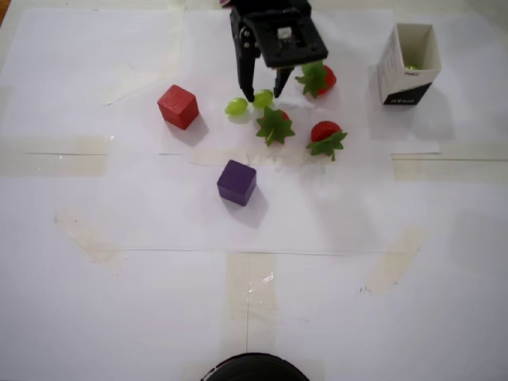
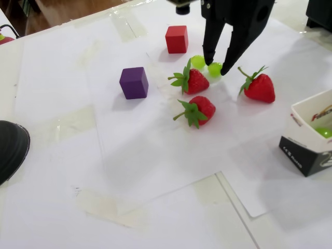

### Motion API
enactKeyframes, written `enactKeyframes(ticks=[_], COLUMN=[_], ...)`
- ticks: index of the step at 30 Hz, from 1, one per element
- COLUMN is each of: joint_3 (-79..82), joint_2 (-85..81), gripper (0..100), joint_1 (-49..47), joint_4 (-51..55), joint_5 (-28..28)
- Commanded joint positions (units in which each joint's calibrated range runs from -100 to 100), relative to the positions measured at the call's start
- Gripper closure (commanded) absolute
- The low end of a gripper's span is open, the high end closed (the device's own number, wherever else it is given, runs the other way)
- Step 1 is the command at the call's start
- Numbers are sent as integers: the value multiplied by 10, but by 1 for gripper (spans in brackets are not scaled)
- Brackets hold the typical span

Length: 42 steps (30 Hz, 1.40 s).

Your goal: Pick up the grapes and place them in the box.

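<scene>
Two grapes (image 1: 236,106) are sitting by the strawberry (image 1: 274,125); I'm hovering my gripper (image 1: 263,96) with fingers spread around one, not squeezing it yet.

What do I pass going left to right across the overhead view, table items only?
red cube → purple cube → strawberry under the tool → lower-right strawberry → white box

A hobby or lab setup is suggested: a bench (image 1: 119,317) covered in taped white paper (image 2: 155,155), wood floor (image 2: 67,10) beyond.
</scene>
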Motion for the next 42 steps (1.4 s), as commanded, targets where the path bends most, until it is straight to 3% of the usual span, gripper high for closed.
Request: enactKeyframes(ticks=[1, 19, 29, 42], joint_3=[13, 32, 36, 22], joint_2=[-36, -38, -40, -59], gripper=[84, 84, 93, 94], joint_1=[4, -1, -4, -15], joint_4=[-34, -73, -78, -72], joint_5=[4, 3, -2, -1])
